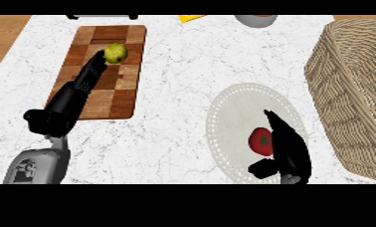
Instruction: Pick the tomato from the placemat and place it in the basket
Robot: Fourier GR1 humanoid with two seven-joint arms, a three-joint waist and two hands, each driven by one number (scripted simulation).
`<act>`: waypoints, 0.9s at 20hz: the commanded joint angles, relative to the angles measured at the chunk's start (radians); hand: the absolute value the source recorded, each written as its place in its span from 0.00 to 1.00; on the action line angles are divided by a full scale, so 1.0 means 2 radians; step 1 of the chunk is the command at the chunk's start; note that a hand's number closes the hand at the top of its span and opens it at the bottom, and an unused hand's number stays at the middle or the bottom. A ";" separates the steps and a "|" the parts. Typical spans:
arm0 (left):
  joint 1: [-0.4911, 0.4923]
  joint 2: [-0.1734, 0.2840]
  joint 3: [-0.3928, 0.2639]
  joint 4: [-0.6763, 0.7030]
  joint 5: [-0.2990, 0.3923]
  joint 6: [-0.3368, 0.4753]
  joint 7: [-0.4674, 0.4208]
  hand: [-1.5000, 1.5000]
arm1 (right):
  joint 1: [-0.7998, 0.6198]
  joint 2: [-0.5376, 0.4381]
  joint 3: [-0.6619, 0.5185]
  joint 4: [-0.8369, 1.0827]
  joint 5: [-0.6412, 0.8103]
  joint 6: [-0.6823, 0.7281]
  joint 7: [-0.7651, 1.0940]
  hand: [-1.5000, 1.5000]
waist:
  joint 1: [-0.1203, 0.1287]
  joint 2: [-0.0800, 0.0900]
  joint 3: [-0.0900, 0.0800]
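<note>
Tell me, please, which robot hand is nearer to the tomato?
The right robot hand: it sits against the tomato on the placemat. The left robot hand lies far off over the cutting board.

The basket (345,91) (at three o'clock) runs off the edge; the right robot hand (288,146) overlaps the tomato (259,140).

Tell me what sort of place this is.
Most likely a kitchen counter: a white marble top carries a checkered wooden cutting board with a green fruit on it, a round placemat with a tomato, and a wicker basket.
</note>
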 commanded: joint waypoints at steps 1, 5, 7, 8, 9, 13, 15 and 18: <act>0.014 -0.005 -0.003 -0.035 0.000 -0.001 0.017 0.50 | -0.005 -0.012 0.000 -0.006 -0.017 0.051 0.000 1.00 | 0.002 0.001 0.002; 0.006 0.001 0.009 -0.007 -0.001 -0.010 -0.004 0.50 | -0.007 0.001 0.013 0.053 0.009 -0.007 -0.033 1.00 | 0.001 0.002 0.002; 0.039 -0.014 -0.008 -0.060 -0.003 -0.002 0.020 0.50 | -0.025 0.006 0.011 0.058 0.013 0.010 -0.015 1.00 | 0.003 0.001 0.002; -0.043 0.001 0.021 0.030 0.007 -0.008 0.014 0.50 | -0.017 -0.014 0.008 0.029 0.009 0.028 -0.022 1.00 | -0.002 0.002 0.002; 0.030 0.004 0.011 -0.036 0.012 -0.019 0.012 0.50 | -0.033 -0.015 0.013 0.070 0.021 0.023 -0.031 1.00 | 0.004 0.002 0.002; 0.004 -0.013 0.000 -0.002 -0.012 0.001 0.000 0.50 | -0.019 -0.045 0.048 0.060 0.041 0.021 -0.081 1.00 | 0.000 0.002 0.002; 0.013 -0.007 0.009 -0.016 0.001 -0.004 0.006 0.50 | 0.073 -0.103 0.113 -0.016 0.040 0.024 -0.166 1.00 | -0.009 -0.003 0.002; 0.015 0.001 0.017 -0.010 0.000 -0.003 0.008 0.50 | 0.121 -0.170 0.174 -0.070 0.044 0.026 -0.259 1.00 | -0.018 -0.007 0.002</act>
